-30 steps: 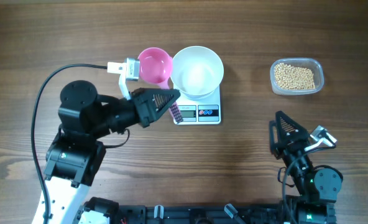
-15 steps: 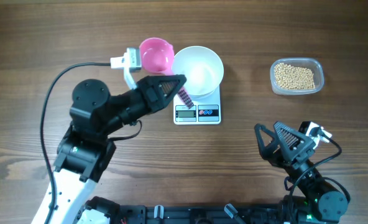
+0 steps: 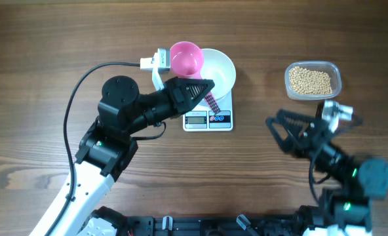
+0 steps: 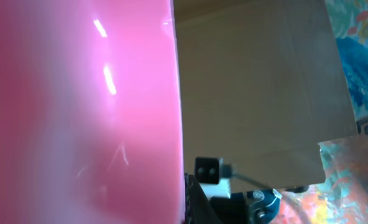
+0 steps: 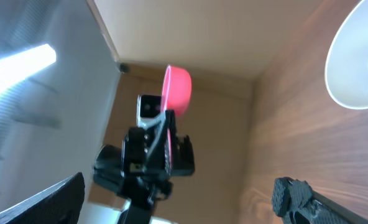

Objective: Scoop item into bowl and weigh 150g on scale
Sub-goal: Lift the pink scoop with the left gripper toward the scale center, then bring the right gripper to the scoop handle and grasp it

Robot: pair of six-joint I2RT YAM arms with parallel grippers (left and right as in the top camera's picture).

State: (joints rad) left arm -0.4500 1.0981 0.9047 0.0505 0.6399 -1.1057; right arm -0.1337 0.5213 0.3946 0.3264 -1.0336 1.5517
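- Overhead: left tool (image 3: 206,89), pinching the pink scoop (image 3: 186,58), has swung right; the scoop now overlaps the bowl (image 3: 223,71) on the scale (image 3: 228,110).
- Beans (image 3: 310,80) lie in the tub (image 3: 337,71), tabletop's far-right corner; right tool (image 3: 277,133) spread; scooping seemingly pending.

Pink scoop (image 3: 185,58), white bowl (image 3: 221,72), white scale (image 3: 228,106), tan beans (image 3: 311,80), brown wood-grained table (image 3: 37,52).

The scale (image 3: 208,118) (its display digits too small to read) lies mostly hidden under the bowl (image 3: 222,71).
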